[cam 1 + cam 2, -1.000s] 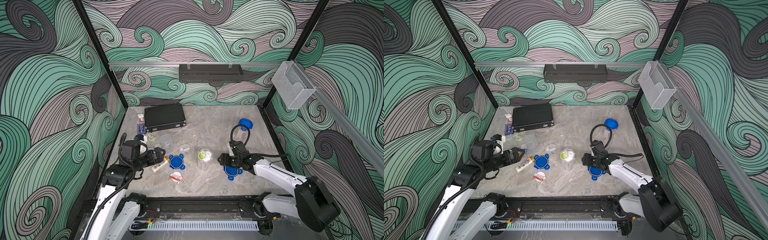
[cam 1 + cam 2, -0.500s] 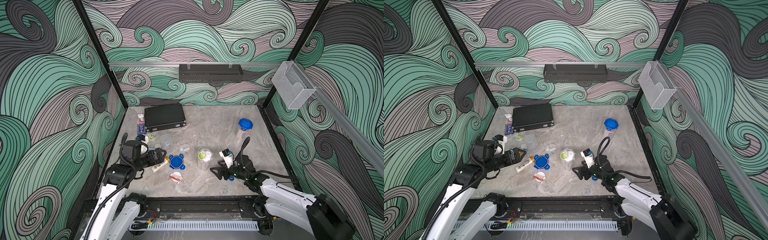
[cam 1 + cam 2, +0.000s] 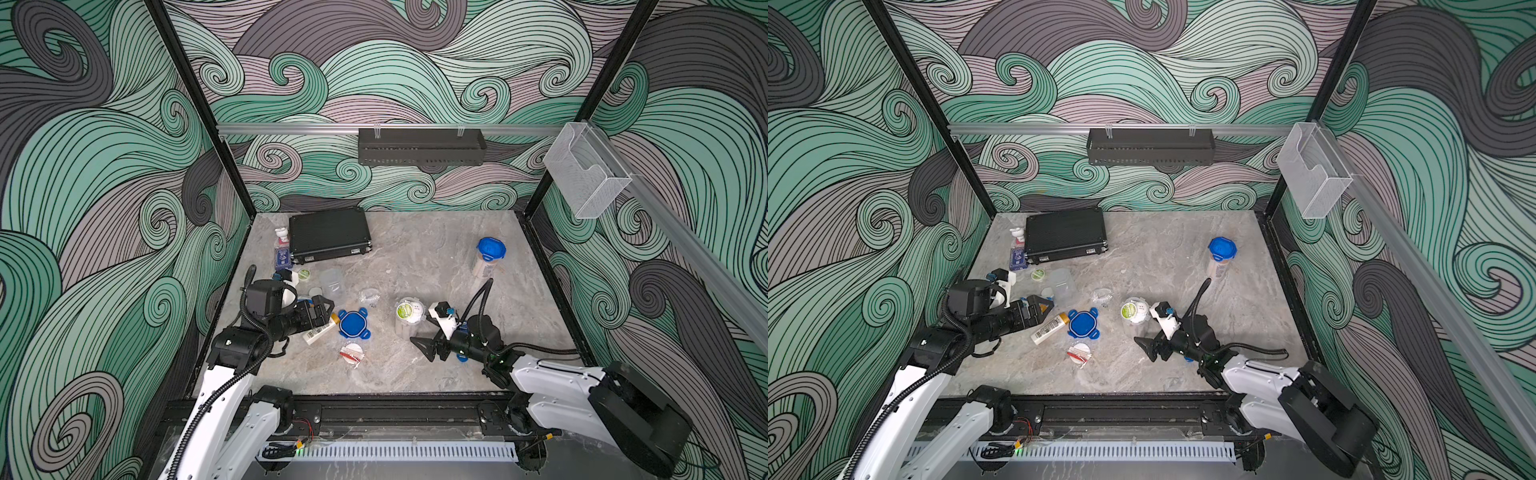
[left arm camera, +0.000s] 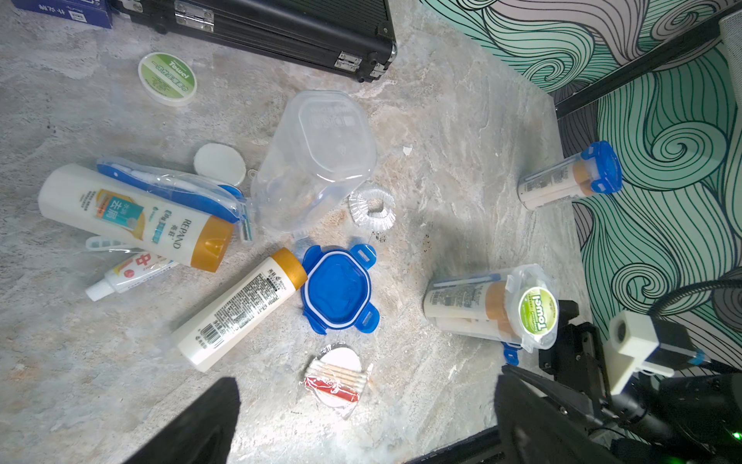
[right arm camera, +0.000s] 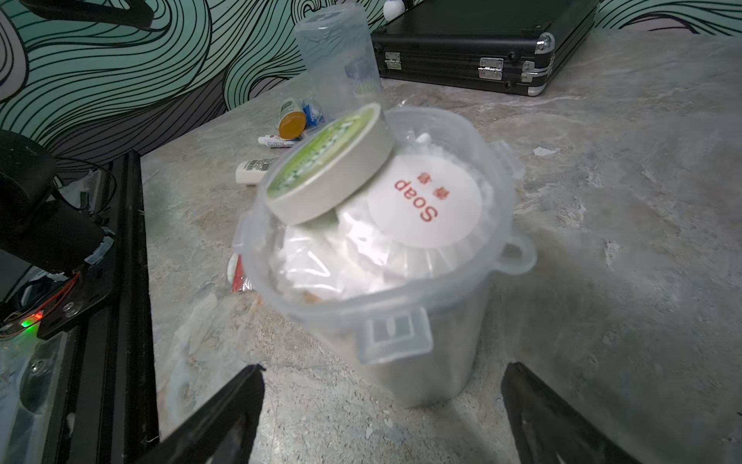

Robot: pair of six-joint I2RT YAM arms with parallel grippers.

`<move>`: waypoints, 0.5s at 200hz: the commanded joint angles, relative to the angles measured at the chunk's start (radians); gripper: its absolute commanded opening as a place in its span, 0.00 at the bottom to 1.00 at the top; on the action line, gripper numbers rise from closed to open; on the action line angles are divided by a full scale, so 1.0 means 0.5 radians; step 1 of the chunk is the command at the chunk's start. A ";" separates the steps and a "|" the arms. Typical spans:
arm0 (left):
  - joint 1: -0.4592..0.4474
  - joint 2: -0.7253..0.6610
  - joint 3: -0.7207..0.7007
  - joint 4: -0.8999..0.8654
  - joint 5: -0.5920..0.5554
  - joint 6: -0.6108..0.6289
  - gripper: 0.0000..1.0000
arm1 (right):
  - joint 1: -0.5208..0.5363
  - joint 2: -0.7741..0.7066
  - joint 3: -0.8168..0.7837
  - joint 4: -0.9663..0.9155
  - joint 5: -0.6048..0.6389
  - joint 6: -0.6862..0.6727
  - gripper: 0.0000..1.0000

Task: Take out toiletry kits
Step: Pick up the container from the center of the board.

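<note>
An open clear container (image 5: 381, 257) stands mid-table, stuffed with a toiletry kit: a green-labelled round packet (image 5: 333, 176) and a soap packet (image 5: 425, 201) on top. My right gripper (image 5: 383, 373) is open, its fingers either side of the container's base without touching; both top views show it (image 3: 424, 332) (image 3: 1152, 332) just beside the container (image 3: 409, 316). My left gripper (image 4: 367, 401) is open and empty above a cotton-swab packet (image 4: 337, 379). Loose kit pieces lie nearby: two white bottles (image 4: 241, 309) (image 4: 136, 217), toothpaste (image 4: 128, 275), a blue pouch (image 4: 172, 189).
A blue lid (image 3: 352, 324) and an empty clear container (image 3: 332, 282) lie left of centre. A lidded container (image 3: 488, 259) stands at the back right. The black ribbed case (image 3: 328, 235) and pump bottle (image 3: 282, 249) sit at the back left. Another blue lid (image 4: 510, 355) peeks from under my right gripper.
My right arm drew back from a blue lid on the table, opened wider and turned toward the open container. The left arm has not moved.
</note>
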 commanded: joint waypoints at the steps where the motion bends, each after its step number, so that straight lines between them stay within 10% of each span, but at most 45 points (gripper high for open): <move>1: 0.011 -0.010 0.002 0.022 0.017 0.018 0.99 | 0.026 0.107 0.002 0.293 0.070 -0.091 0.94; 100: 0.011 -0.024 0.002 0.015 -0.004 0.020 0.99 | 0.075 0.846 0.064 1.101 0.132 -0.139 0.84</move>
